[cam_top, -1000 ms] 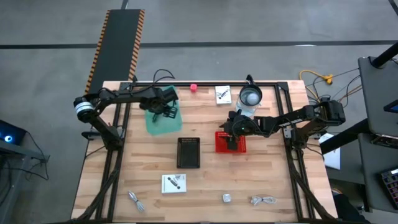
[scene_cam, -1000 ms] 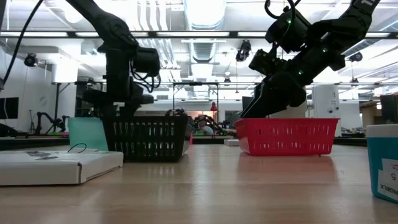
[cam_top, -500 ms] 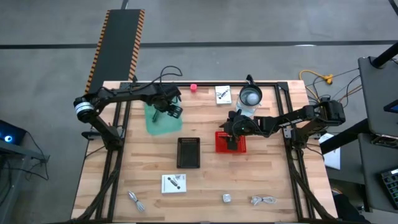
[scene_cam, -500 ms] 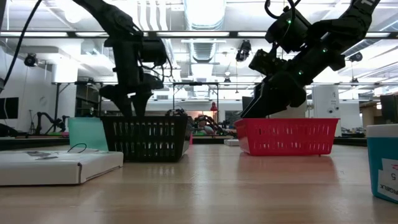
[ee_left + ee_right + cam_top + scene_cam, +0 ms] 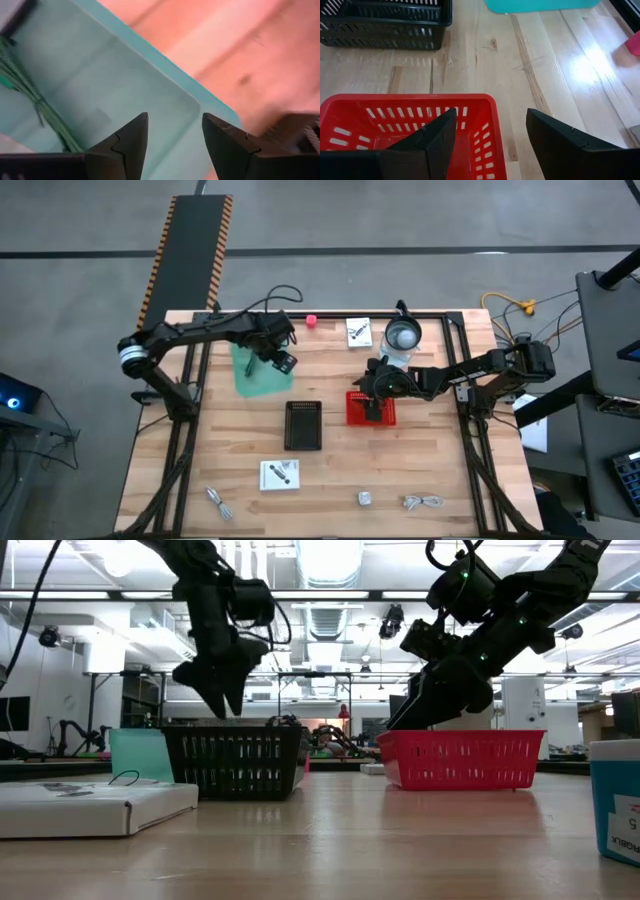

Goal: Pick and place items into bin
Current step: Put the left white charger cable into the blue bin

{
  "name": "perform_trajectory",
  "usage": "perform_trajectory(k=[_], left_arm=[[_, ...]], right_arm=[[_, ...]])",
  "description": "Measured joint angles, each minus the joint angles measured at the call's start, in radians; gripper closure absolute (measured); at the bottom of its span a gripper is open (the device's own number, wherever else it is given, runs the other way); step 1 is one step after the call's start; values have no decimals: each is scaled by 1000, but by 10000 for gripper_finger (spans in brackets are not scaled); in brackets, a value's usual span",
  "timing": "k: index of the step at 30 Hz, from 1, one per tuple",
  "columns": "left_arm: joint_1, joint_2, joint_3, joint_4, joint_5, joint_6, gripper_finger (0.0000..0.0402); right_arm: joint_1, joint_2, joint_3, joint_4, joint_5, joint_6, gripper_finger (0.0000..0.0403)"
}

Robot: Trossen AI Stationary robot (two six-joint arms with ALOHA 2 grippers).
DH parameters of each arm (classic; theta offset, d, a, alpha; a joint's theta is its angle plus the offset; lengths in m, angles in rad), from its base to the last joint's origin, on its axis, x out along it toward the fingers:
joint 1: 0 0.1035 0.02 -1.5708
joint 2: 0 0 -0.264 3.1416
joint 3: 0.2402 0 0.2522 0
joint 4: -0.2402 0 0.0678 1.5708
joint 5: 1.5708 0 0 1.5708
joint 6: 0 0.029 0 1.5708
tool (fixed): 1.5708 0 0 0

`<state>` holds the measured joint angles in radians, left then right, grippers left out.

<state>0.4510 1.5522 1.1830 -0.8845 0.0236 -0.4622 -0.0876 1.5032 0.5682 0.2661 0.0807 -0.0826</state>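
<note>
A wooden table (image 5: 330, 480) stands on a grey floor. Three bins sit on it: a teal bin (image 5: 258, 373) left of the middle, a black basket (image 5: 303, 426) in the middle, and a red basket (image 5: 371, 408) just right of it.

The left gripper (image 5: 281, 358) hangs above the right edge of the teal bin. Its fingers are apart and hold nothing. The right gripper (image 5: 372, 402) hangs over the red basket, fingers apart and empty too.

The items lie all around. A pink blob (image 5: 312, 321) and a white card (image 5: 359, 332) are near the top edge, beside a clear jug (image 5: 402, 336). Another white card (image 5: 280, 474) is low in the middle. A bundled white cable is at the lower left, a tiny silver cube (image 5: 365, 498) and a cable bundle (image 5: 424, 501) at the lower right.

It looks like both arms are between picks. The pink blob seems closest to the left gripper. Next, that arm would need to reach it, come down with fingers on both sides, and close softly.
</note>
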Motion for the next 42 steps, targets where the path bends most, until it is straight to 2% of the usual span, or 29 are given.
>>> perform_trajectory(k=[11, 19, 22, 28, 33, 42], left_arm=[[-149, -78, 21, -43, 41, -6, 230], [-292, -104, 21, -46, 58, -86, 230], [-340, -107, 21, -52, 93, -165, 230], [-419, -114, 20, -76, 227, -376, 230], [-512, -115, 20, -75, 231, -556, 230], [-660, -115, 20, -67, 231, -738, 230]], right_arm=[[0, 0, 0, 1, 0, 0, 179], [0, 0, 0, 1, 0, 0, 179], [0, 0, 0, 1, 0, 4, 179], [0, 0, 0, 1, 0, 15, 179], [0, 0, 0, 2, 0, -22, 179], [0, 0, 0, 3, 0, -26, 179]])
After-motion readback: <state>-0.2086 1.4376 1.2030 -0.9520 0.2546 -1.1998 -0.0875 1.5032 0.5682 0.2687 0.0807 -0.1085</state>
